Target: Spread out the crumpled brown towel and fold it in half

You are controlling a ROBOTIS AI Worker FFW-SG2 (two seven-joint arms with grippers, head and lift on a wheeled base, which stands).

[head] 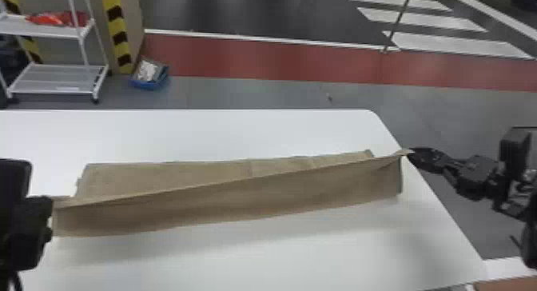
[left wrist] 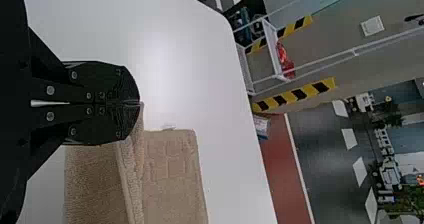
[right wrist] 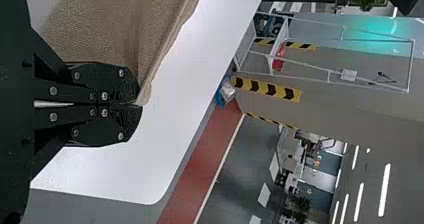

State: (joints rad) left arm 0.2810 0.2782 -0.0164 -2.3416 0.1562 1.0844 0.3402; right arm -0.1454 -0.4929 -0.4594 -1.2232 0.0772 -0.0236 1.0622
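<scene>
The brown towel (head: 227,202) stretches across the table between the grippers, its near part raised along a taut edge and hanging down, its far part lying flat behind. At the head view's left edge is my left gripper (head: 50,199), at the towel's left corner. My right gripper (head: 410,151) holds the right corner by the table's right edge. In the left wrist view my left gripper (left wrist: 140,103) is shut on a corner of the towel (left wrist: 172,174). The right wrist view has my right gripper (right wrist: 139,104) shut on the other corner of the towel (right wrist: 110,24).
The white table (head: 279,254) extends in front of and behind the towel; its right edge slants below the right arm. Beyond it on the floor stand a white wire shelf (head: 60,78) and a blue box (head: 150,76).
</scene>
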